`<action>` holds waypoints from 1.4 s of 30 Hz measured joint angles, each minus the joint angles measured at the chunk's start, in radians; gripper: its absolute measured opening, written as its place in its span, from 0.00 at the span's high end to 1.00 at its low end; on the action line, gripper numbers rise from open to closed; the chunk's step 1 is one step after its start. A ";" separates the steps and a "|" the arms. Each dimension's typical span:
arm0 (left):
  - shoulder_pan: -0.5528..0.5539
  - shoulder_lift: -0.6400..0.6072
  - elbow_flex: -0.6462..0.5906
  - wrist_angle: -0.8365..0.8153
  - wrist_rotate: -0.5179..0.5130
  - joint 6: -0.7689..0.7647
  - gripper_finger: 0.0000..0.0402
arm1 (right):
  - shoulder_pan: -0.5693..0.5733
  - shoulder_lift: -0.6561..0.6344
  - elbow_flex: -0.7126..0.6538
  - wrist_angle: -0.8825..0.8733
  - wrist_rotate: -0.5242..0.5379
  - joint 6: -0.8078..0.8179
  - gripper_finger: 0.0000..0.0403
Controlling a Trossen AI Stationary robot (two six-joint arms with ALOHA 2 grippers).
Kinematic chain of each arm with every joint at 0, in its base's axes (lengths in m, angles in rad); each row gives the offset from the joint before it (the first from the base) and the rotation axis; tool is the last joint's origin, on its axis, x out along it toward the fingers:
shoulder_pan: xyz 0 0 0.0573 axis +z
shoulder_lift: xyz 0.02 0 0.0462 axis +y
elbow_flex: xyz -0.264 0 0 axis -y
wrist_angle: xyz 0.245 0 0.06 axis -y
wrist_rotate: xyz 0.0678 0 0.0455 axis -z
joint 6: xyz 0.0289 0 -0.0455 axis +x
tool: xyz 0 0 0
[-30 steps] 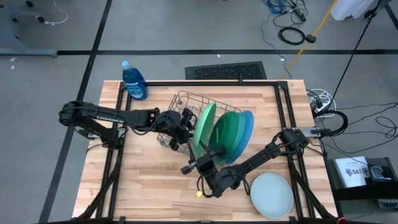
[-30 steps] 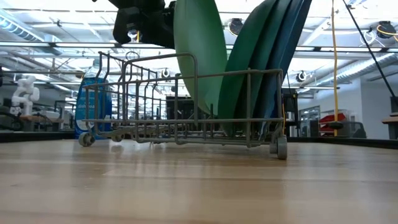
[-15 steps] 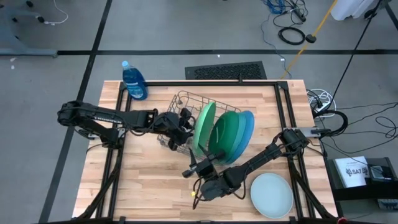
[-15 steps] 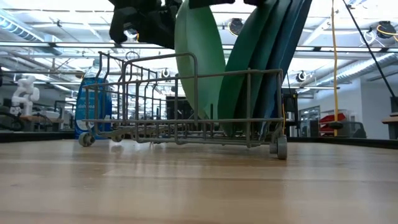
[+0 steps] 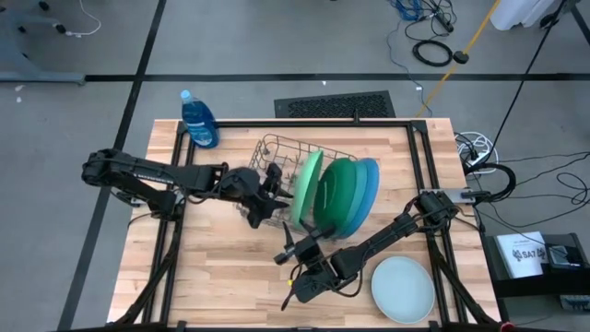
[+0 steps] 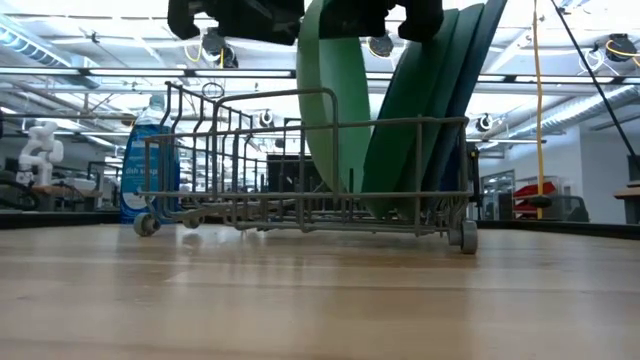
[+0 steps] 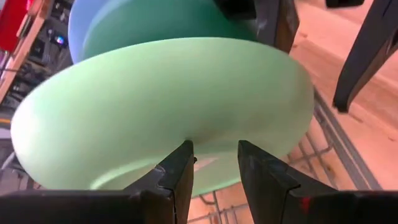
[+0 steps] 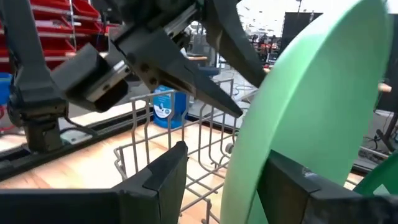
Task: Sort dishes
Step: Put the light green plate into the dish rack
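The rack [image 5: 277,175] and its plates now sit a little further toward the right arm's side than a second ago, and the light green plate [image 5: 305,187] stands more upright, apart from the dark green plate [image 5: 337,197] behind it. The left end effector [image 5: 277,191] has come in against the light green plate's face; in its wrist view the fingers [image 7: 174,177] stand narrowly parted just short of the plate's underside, not clearly pinching it. The right end effector [image 5: 295,249] has come down, below the plate's near rim, its fingers part open with the rim ahead between them and nothing gripped. That suggests the light green plate is being freed for lifting out. The mint plate [image 5: 403,288] lies flat near the front right corner, well apart. There is open room in front of the rack; the bottle [image 5: 198,118] stands at the back left corner, close to the edge
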State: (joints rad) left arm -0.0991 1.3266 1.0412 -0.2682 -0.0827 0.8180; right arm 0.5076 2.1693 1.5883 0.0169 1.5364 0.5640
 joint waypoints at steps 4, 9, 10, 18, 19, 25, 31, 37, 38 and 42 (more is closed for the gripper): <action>-0.010 0.000 0.000 0.017 0.023 0.001 0.68 | 0.000 0.000 0.000 0.008 -0.015 -0.031 0.58; -0.013 0.024 0.001 0.020 0.023 0.000 0.68 | 0.000 0.000 -0.001 0.015 -0.015 -0.033 0.56; -0.013 0.032 0.002 0.021 0.023 0.000 0.68 | 0.000 0.000 -0.001 0.015 -0.015 -0.032 0.55; -0.014 0.083 0.002 0.019 0.028 0.000 0.68 | 0.005 0.000 -0.002 0.062 -0.015 -0.029 0.42; -0.014 0.083 0.002 0.018 0.028 0.000 0.68 | 0.005 0.000 -0.002 0.072 -0.013 -0.040 0.40; -0.013 0.086 0.001 0.016 0.027 -0.001 0.68 | 0.006 0.000 -0.002 0.109 0.029 -0.090 0.30; -0.013 0.085 0.001 0.015 0.027 -0.001 0.68 | 0.006 0.000 -0.002 0.149 0.035 -0.159 0.29; -0.013 0.085 0.001 0.014 0.026 -0.004 0.68 | 0.006 0.000 -0.002 0.149 0.036 -0.162 0.30; -0.013 0.085 0.001 0.014 0.026 -0.004 0.68 | 0.006 0.000 -0.002 0.150 0.036 -0.166 0.30; -0.013 0.085 0.001 0.013 0.026 -0.004 0.68 | 0.006 0.000 -0.002 0.176 0.036 -0.212 0.30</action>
State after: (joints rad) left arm -0.1123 1.4117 1.0420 -0.2554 -0.0566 0.8143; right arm 0.5137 2.1693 1.5867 0.1930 1.5724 0.3524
